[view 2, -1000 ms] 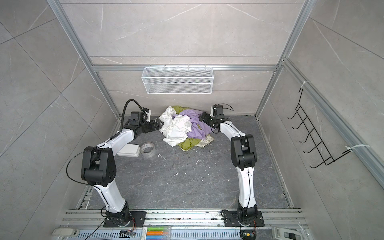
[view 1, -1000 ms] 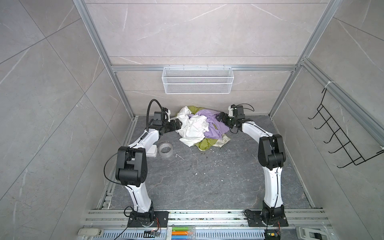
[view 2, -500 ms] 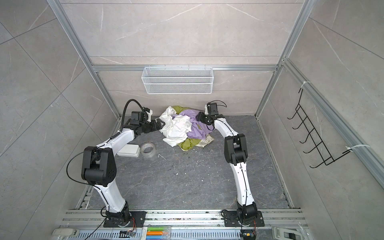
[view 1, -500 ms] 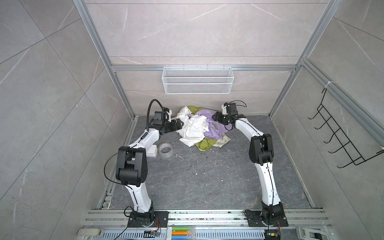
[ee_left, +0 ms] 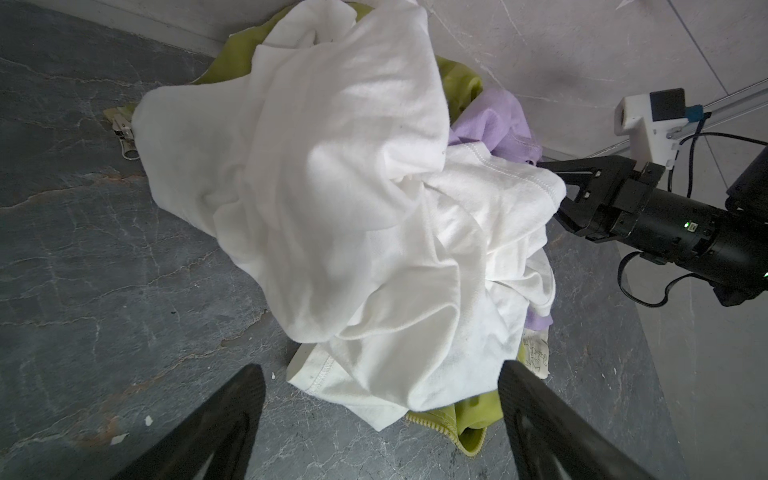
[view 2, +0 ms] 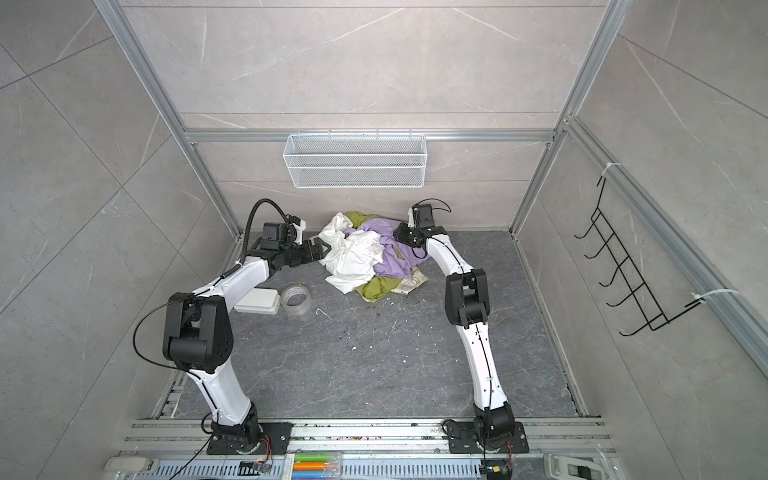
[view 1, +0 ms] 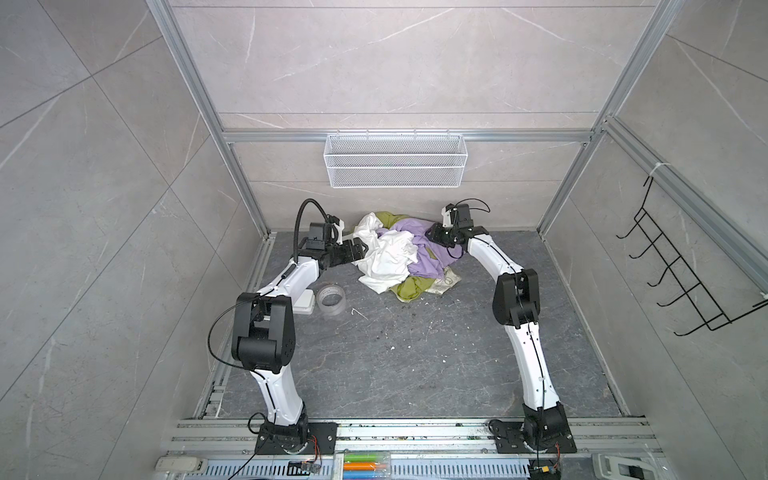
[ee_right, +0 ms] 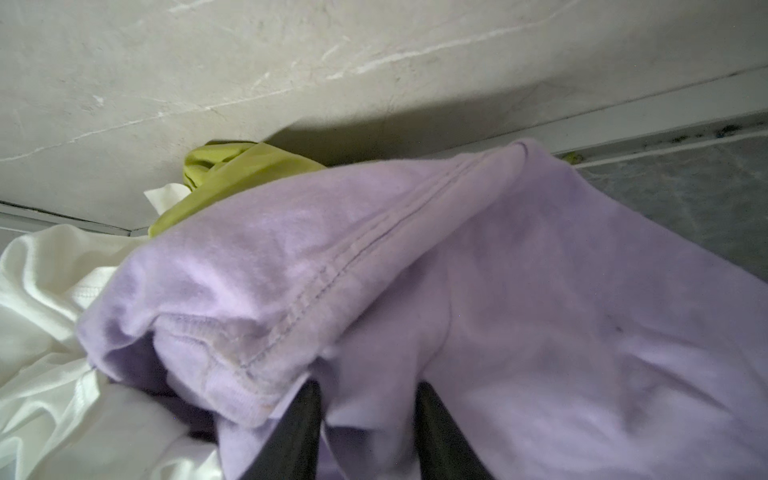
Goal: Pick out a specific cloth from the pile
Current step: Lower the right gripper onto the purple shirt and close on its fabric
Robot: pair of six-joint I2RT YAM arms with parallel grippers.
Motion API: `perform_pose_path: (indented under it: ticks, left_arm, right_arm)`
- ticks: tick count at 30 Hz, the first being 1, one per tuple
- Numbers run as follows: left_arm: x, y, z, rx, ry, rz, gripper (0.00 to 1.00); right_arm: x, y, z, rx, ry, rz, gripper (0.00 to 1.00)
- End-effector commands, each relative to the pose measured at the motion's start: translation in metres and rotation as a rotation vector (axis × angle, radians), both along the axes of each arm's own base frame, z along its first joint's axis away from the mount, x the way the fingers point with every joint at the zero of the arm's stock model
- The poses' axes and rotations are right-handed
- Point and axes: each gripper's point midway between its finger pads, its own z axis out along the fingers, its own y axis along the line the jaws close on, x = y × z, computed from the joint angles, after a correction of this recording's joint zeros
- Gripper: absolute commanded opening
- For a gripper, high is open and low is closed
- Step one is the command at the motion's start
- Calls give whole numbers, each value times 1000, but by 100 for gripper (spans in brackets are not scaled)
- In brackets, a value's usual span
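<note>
One cloth (ee_right: 540, 291) fold inside the right gripper (ee_right: 365, 392)

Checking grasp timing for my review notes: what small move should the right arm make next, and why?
Probably close the right gripper firmly on the cloth: a lavender fold sits between its fingers, and the white cloth overlaps it.

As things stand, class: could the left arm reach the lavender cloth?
Probably not directly: the white cloth lies heaped between the open left gripper and the lavender cloth; the right gripper is nearer.
</note>
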Motion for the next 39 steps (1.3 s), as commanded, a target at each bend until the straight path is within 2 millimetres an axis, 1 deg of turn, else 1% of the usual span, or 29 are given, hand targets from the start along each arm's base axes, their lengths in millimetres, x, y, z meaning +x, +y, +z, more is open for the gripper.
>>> perform_pose_path:
  ticks: [1, 6, 10, 12, 14, 15, 16, 25, 39]
  left_arm:
    - [-4, -4, 16, -23, -23, -14, 91]
    - [-6, -4, 17, -23, -25, -12, 90]
    - [-7, -3, 18, -24, -26, -12, 91]
    - [-8, -3, 20, -25, -28, -10, 90]
    - [-9, -3, 22, -26, -32, -10, 90]
    - [-9, -3, 23, -24, -34, -10, 90]
    - [-10, -2, 24, -21, -38, -9, 90]
    - [-19, 2, 30, -10, -58, -2, 90]
    - [-25, 3, 33, -14, -68, 4, 90]
  right_arm:
    - [1, 3, -8, -15, 12, 2, 33]
    - [0, 5, -2, -8, 6, 11, 24]
    - [-2, 6, 6, -3, -9, 15, 21]
    - [-3, 8, 10, 0, -17, 18, 21]
    - [-4, 10, 7, -3, -14, 25, 20]
    - [-4, 9, 23, 3, -37, 26, 20]
    - [-6, 10, 28, 3, -46, 30, 20]
    - [-14, 8, 55, 3, -97, 27, 17]
    - [-24, 2, 74, 1, -136, 18, 17]
